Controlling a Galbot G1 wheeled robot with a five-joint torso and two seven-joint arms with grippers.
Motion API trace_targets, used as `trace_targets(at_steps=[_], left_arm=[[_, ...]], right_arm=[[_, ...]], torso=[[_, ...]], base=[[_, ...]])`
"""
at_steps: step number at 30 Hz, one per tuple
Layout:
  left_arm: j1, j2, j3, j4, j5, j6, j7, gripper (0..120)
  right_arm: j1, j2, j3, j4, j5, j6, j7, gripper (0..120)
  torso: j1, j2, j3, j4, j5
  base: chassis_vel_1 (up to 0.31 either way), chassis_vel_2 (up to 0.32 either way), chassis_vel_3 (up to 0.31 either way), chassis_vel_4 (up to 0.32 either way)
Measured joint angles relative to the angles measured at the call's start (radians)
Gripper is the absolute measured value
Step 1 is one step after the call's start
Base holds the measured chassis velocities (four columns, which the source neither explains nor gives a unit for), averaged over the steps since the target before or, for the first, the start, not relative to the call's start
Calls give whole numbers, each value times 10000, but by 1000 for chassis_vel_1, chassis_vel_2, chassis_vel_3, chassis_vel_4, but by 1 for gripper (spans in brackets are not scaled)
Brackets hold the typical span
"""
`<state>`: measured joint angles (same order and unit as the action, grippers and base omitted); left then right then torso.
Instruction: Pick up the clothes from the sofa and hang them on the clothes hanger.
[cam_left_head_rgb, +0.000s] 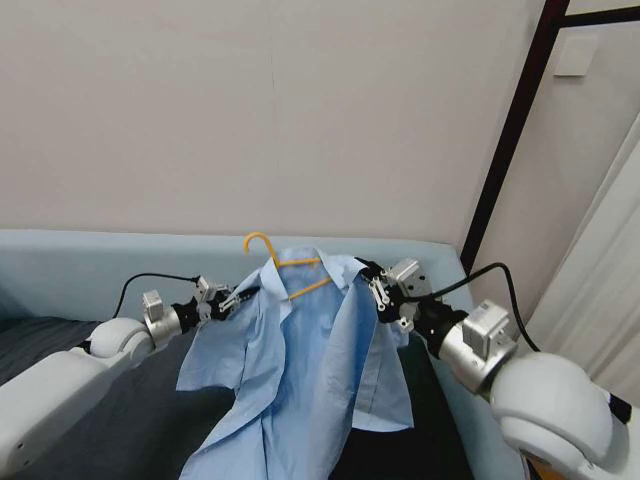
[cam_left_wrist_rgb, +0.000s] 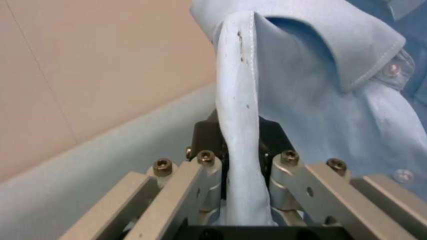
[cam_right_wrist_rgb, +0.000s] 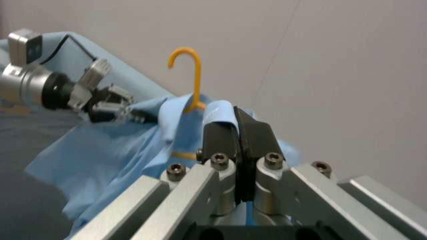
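Observation:
A light blue shirt (cam_left_head_rgb: 310, 380) hangs spread between my two grippers above the sofa, draped on an orange hanger (cam_left_head_rgb: 285, 268) whose hook rises above the collar. My left gripper (cam_left_head_rgb: 238, 297) is shut on the shirt's left shoulder; in the left wrist view a fold of blue fabric (cam_left_wrist_rgb: 241, 165) is pinched between its fingers (cam_left_wrist_rgb: 207, 172), with the collar (cam_left_wrist_rgb: 333, 45) beyond. My right gripper (cam_left_head_rgb: 373, 292) is shut on the shirt's right shoulder edge. In the right wrist view its pads (cam_right_wrist_rgb: 220, 140) clamp a strip of fabric, with the hanger hook (cam_right_wrist_rgb: 190, 67) and the left gripper (cam_right_wrist_rgb: 130, 114) farther off.
The light blue sofa back (cam_left_head_rgb: 100, 255) runs across the scene, with a dark seat cushion (cam_left_head_rgb: 130, 400) under the shirt. A plain wall rises behind. A dark vertical post (cam_left_head_rgb: 505, 140) stands at the right, beside a pale curtain (cam_left_head_rgb: 600, 250).

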<state>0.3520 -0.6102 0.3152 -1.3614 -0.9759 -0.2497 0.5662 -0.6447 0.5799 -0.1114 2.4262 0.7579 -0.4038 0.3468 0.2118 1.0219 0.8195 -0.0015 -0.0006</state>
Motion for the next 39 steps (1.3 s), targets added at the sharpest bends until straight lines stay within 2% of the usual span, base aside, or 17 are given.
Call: trace_targets(at_steps=[2, 6, 7, 14, 21, 25, 27, 31, 32, 39], left_arm=[[-194, 233, -14, -395, -139, 66, -194, 7], [-341, 494, -73, -786, -188, 100, -313, 7], [-590, 924, -169, -1269, -245, 105, -462, 7], [-1559, 1970, -174, -2163, -405, 34, -497, 7], [-1947, 2284, -62, -2521, -260, 4, -211, 7], [-1887, 2300, -16, -2746, -41, 6, -169, 7], [-1914, 2268, 35, -2742, -26, 11, -172, 7], [-2670, 1946, 797, -2410, -5, 16, -253, 7], [-2670, 1946, 797, -2410, -5, 16, -253, 7], [-3670, 1415, 1727, -1912, 16, 11, -256, 7]], right_arm=[[-902, 137, 302, 45, -371, 131, -39, 0], [-1533, 271, 334, 43, -483, 155, -16, 0], [-2091, 449, 298, -32, -475, 160, 153, 0], [-2678, 827, 165, -214, 196, 90, 746, 0], [-3444, 1089, 372, -431, -128, 25, 907, 1], [-4240, 1201, 576, -340, -1134, 23, 852, 20], [-4326, 1200, 622, -312, -1240, -4, 854, 23], [-4707, 1075, 1125, -97, -1408, -244, 1071, 43], [-4707, 1075, 1125, -97, -1408, -244, 1071, 43], [-5779, 842, 1997, 117, -2175, -219, 1130, 69]], torso=[[0, 0, 0, 1, 3], [0, 0, 0, 4, 1], [0, 0, 0, 4, 0], [-1, 1, 0, 6, 0], [0, 1, 0, 3, 1], [0, 1, 0, 3, 0], [-1, 2, 0, 3, -1], [0, 0, 1, 3, -1], [0, 0, 1, 3, -1], [0, 1, 1, 5, 1]], base=[[0, 0, 0, 0], [0, 0, 0, 0], [0, 0, 0, 0], [0, 0, 0, 0], [0, 0, 0, 0], [0, 0, 0, 0], [0, 0, 0, 0], [0, 0, 0, 0], [0, 0, 0, 0], [0, 0, 0, 0]])
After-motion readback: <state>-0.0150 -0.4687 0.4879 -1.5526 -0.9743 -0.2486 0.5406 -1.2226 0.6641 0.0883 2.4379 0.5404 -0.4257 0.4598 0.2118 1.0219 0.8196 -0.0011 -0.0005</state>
